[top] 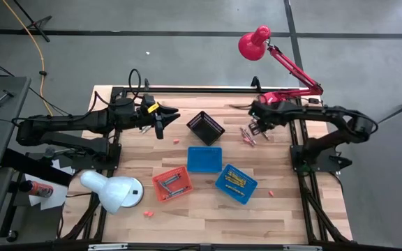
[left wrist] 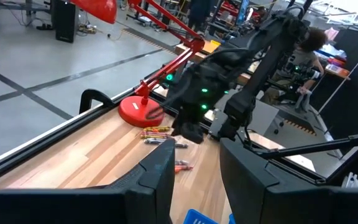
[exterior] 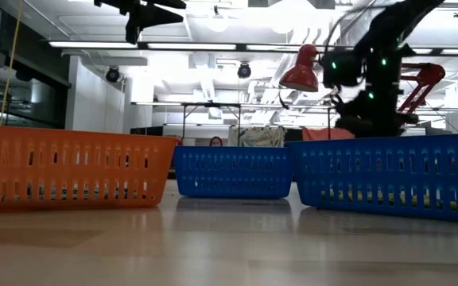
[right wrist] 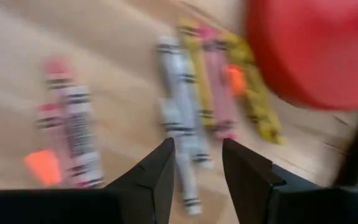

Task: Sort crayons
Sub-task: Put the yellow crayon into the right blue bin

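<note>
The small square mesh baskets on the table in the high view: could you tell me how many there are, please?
4: a black mesh basket near the far middle, a blue mesh basket just in front of it, a red-orange mesh basket front-left, and another blue mesh basket front-right.

A light wooden table [top: 208, 216] is filling the middle of the high view. A black square mesh basket [top: 205, 127], two blue ones [top: 204, 159] [top: 236, 183] and a red-orange one [top: 172, 184] are sitting on it. A red desk lamp [top: 255, 42] is leaning over the upper right, a white lamp [top: 112, 190] lying at lower left.
</note>
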{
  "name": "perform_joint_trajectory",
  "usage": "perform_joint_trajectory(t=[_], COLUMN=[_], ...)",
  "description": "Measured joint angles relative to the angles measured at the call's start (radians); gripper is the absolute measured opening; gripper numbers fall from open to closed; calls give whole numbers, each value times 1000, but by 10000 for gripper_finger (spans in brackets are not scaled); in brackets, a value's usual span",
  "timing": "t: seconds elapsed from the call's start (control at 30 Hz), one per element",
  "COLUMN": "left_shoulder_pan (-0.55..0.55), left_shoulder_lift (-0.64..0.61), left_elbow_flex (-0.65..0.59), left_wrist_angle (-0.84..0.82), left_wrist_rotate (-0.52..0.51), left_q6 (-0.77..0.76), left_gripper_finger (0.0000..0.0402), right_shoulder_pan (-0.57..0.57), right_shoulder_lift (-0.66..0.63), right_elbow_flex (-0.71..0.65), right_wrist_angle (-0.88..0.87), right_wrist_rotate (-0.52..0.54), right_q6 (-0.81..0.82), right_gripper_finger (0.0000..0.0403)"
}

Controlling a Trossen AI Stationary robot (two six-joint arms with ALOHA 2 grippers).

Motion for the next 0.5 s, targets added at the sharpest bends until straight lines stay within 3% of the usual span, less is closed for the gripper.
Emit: perform_joint_trajectory(t=[0.23,0.37,0.5], left_shoulder_pan=[0,0,0], left_shoulder_lift=[0,0,0], left_elbow_flex=[0,0,0], left_wrist_angle=[0,0,0], left_wrist_rotate=[-3,-3,-3], left_q6=[-1,-1,0], left_gripper_finger=[113,113,113], right_shoulder_pan=[-149,-197,-242], right_shoulder_lift=[30,30,32], right_elbow_flex=[-48,-50,-50], right_wrist_angle=[97,91,60], right_wrist_rotate=[-23,17,-11], right_q6=[2,-26,-102], right_gripper_finger=[104,103,103])
